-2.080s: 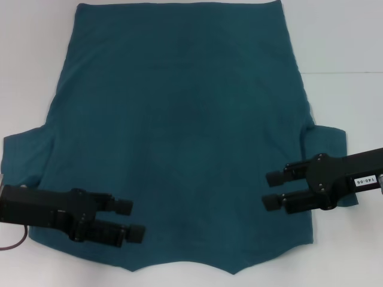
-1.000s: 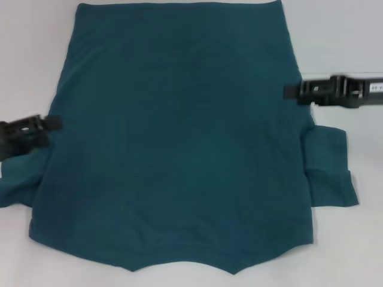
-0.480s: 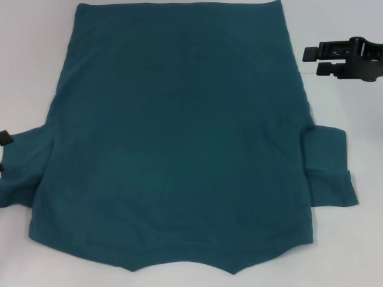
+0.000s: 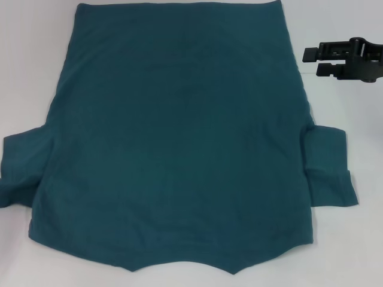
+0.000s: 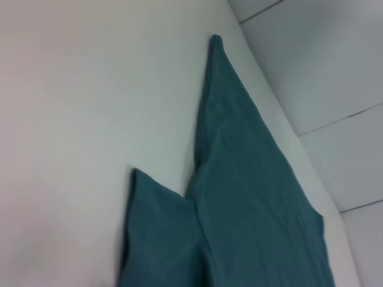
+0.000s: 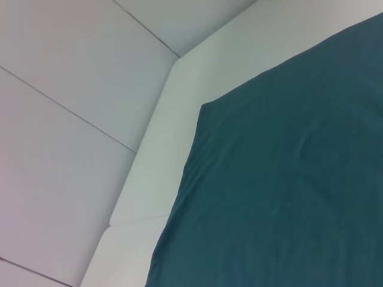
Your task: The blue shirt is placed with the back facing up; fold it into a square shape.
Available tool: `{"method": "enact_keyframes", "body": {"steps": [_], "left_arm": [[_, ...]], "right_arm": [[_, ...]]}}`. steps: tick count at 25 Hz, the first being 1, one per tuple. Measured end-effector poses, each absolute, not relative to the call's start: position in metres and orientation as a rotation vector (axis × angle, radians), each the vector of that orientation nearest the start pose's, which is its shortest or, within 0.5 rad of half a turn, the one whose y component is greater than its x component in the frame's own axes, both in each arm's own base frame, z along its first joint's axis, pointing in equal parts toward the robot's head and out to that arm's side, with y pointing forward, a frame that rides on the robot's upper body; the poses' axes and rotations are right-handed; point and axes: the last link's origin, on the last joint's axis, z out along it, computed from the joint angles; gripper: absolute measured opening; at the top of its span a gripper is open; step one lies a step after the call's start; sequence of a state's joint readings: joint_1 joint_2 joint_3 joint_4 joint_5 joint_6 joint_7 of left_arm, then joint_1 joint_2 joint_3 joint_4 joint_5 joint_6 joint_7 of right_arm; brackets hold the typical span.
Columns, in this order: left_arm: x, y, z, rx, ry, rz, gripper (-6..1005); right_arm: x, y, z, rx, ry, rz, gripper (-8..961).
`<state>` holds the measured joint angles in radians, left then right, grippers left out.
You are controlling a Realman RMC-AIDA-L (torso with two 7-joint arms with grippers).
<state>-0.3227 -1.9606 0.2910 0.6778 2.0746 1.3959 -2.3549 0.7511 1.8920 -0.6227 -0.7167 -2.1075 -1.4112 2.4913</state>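
Teal-blue soft cotton, the blue shirt (image 4: 179,137) lies flat and plain side up across the white table (image 4: 341,251), its short sleeves sticking out left and right and its near edge scalloped. At the far right the right gripper (image 4: 310,62) hovers beside the cloth, fingers spread and empty. Since half a second ago, the left gripper has left the head view and the right one has stayed put.
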Motion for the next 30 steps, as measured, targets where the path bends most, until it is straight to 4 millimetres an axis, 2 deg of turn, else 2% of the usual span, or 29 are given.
{"method": "enact_keyframes", "body": {"steps": [9, 17, 23, 30], "left_arm": [[-0.408, 0.291, 0.096, -1.508, -1.893, -0.834, 932], [-0.404, 0.297, 0.081, -1.544, -1.906, -0.798, 933], [-0.401, 0.301, 0.078, -1.548, -1.916, -0.796, 932], [-0.404, 0.302, 0.08, -1.517, -1.937, -0.777, 811]], "right_arm": [[0.229, 0.426, 0.098, -2.177, 1.668, 0.731, 674], [0.231, 0.426, 0.098, -2.167, 1.672, 0.731, 670], [0.232, 0.425, 0.098, -2.164, 1.675, 0.731, 667], [0.233, 0.425, 0.098, -2.161, 1.677, 0.73, 663]]}}
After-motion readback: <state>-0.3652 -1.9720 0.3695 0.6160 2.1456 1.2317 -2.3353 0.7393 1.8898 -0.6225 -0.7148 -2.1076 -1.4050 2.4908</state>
